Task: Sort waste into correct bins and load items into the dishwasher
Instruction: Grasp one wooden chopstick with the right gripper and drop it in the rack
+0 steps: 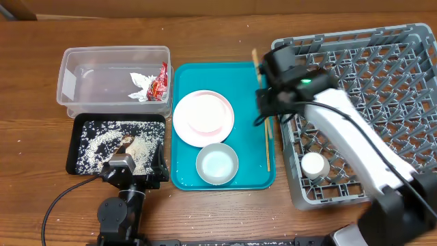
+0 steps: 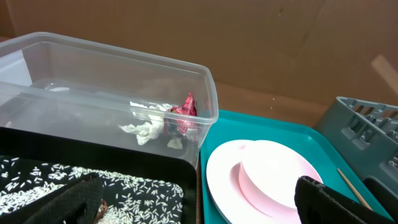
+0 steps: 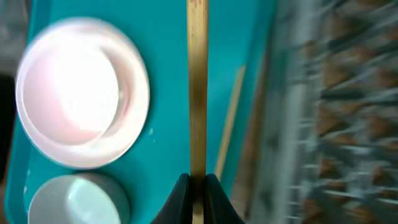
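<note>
The right gripper [image 3: 197,186] was clamped on 1 chopstick [image 3: 198,87], its 2 fingers [image 3: 179,198] pressed against the stick's sides. The right wrist view showed that grip plainly, with the stick running straight away from the fingertips. The overhead view hid the fingertips under the arm and showed both of the stick's ends poking out beyond the gripper.

Overhead, the gripper sat at the right edge of the teal tray [image 1: 184,179], just beside the grey rack [image 1: 389,61], which was only a blur in the wrist view. A 2nd chopstick [image 3: 229,124] lay on the tray just to the right of the held one, slightly angled to it. The plate [image 3: 81,102] and a bowl [image 3: 78,200] sat on the tray to the left of the held stick. Only the overhead view showed a white cup [image 1: 313,165] in the rack's near corner.

The left gripper [image 1: 133,171] stood wide open at the near edge of the black tray [image 1: 76,140] of rice [image 1: 102,140]. Beyond it, the clear tub [image 2: 208,93] held a tissue [image 2: 146,127] and a red wrapper [image 2: 183,112].
</note>
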You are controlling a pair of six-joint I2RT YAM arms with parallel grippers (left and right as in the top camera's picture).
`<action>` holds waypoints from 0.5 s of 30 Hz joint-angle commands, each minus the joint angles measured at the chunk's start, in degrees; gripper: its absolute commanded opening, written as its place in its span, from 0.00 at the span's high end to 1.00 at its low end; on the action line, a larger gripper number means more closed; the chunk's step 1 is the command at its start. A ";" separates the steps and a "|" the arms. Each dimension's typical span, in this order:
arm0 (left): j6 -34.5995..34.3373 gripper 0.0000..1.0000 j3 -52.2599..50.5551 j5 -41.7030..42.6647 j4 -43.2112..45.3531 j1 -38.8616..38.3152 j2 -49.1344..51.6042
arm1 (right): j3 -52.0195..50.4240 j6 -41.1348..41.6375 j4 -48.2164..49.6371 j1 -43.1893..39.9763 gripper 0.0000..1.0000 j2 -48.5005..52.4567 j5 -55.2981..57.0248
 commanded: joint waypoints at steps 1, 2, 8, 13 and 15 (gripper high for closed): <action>0.66 0.00 -0.68 0.02 0.37 -0.52 -0.61 | 1.07 -2.36 -0.35 -3.91 0.96 -2.64 7.15; 0.66 0.00 -0.68 0.02 0.37 -0.52 -0.61 | 0.96 -3.19 -0.50 -4.96 0.96 -2.56 8.37; 0.66 0.00 -0.68 0.02 0.37 -0.52 -0.61 | -3.52 -3.34 2.16 -8.26 0.96 0.68 8.26; 0.66 0.00 -0.68 0.02 0.37 -0.52 -0.61 | -4.76 -3.32 1.77 -7.85 0.89 3.43 10.01; 0.66 0.00 -0.68 0.02 0.37 -0.52 -0.61 | -4.50 -3.34 1.40 -6.73 0.81 2.91 9.62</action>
